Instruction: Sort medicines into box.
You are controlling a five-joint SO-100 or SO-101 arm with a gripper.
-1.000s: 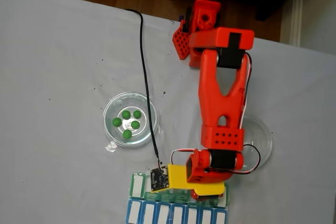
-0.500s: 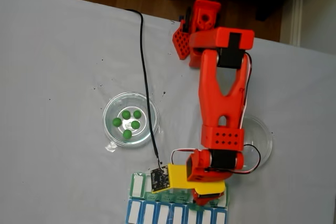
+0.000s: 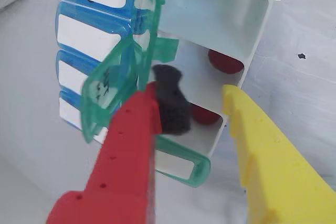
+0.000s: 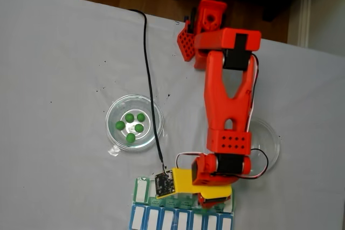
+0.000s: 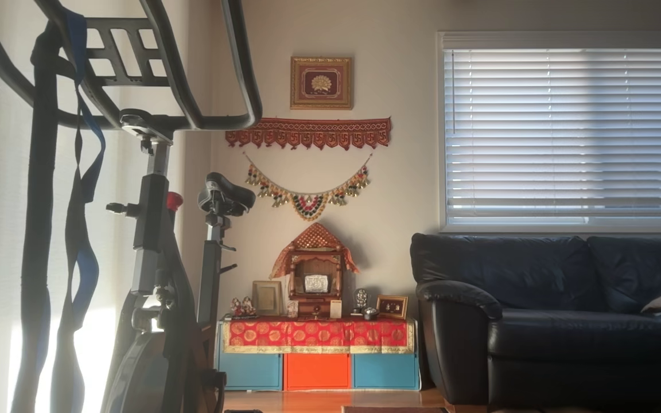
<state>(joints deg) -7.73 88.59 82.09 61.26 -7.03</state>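
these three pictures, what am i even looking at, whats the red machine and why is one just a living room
The red machine is a small robot arm on a white table, seen from above in the fixed view. Its gripper, one red finger and one yellow finger, is open and holds nothing.

The close-up comes from a camera on the arm's wrist. It looks into the pill box with green lids flipped open; two dark red balls lie in separate compartments. A blue-lidded row sits beside it.

On the table, a clear dish holds five green balls, and a second dish sits partly behind the arm.

The third camera simply faces the room: a sofa and an exercise bike.
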